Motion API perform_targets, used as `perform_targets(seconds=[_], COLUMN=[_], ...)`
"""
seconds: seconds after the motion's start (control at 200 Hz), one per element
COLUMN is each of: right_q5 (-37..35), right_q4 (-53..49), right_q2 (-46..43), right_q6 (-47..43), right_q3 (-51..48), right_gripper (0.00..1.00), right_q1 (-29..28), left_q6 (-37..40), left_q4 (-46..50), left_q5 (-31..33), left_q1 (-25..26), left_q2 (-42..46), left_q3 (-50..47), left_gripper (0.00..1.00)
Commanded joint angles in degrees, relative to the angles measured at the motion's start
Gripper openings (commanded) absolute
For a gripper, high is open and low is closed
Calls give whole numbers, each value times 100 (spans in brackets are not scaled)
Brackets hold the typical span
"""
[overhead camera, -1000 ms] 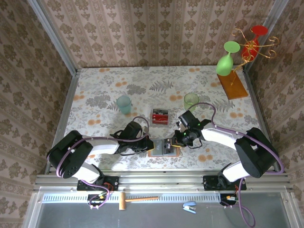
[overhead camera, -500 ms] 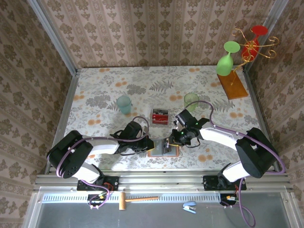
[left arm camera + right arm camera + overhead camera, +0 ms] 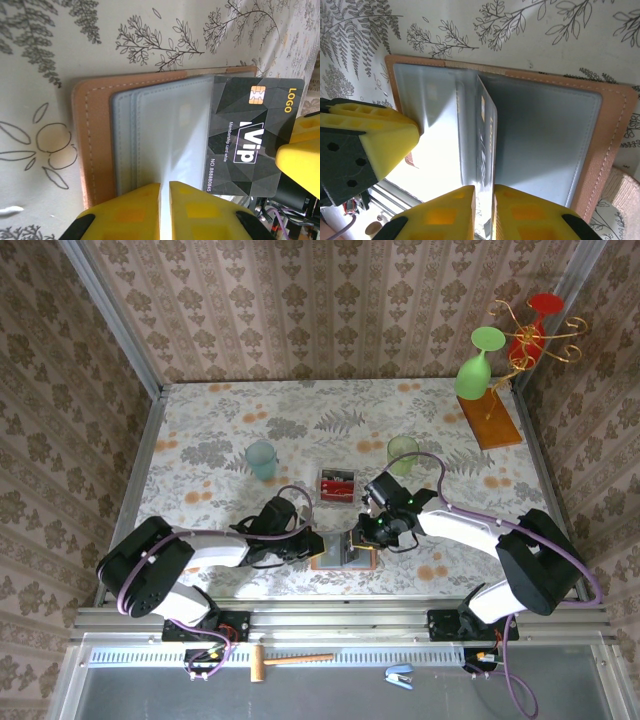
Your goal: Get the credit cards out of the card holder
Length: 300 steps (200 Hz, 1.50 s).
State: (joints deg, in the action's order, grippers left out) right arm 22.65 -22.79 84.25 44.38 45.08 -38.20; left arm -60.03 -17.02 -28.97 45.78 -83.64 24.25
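Top external view: both arms are reaching low and inward over the floral desk, meeting at the card holder, which is lying open near the desk's near edge. The left hand is pinching a glossy grey-blue sleeve leaf of the tan, stitched-leather holder, its yellow fingers nearly together. The right hand, almost closed, is gripping a thin black credit card with a gold chip. The card is sticking partway out of the sleeve and standing edge-on between the fingers.
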Motion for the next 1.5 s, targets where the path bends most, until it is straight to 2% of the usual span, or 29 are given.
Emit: perform_targets(seconds=[0.0,0.59,0.925,1.185,1.495], right_q5=[-179,-371,-636,-786,-1414], right_q4=[-243,-353,-1110,-1739,-2569], right_q2=[-119,-257,-365,-285,68], right_q6=[132,212,-395,-1744,-4517], right_q3=[181,228,686,1254,2117], right_gripper=[16,7,0,0,0], right_q1=[-70,-188,-184,-180,-161], left_q6=[-39,-37,40,122,175], left_q4=[-108,-233,1,273,635], left_q5=[-80,-174,-115,-79,62], left_q1=[-57,-192,-391,-541,-629], left_q2=[133,367,710,959,1347], left_q3=[-118,-287,-369,-390,-461], left_gripper=[13,14,14,15,16])
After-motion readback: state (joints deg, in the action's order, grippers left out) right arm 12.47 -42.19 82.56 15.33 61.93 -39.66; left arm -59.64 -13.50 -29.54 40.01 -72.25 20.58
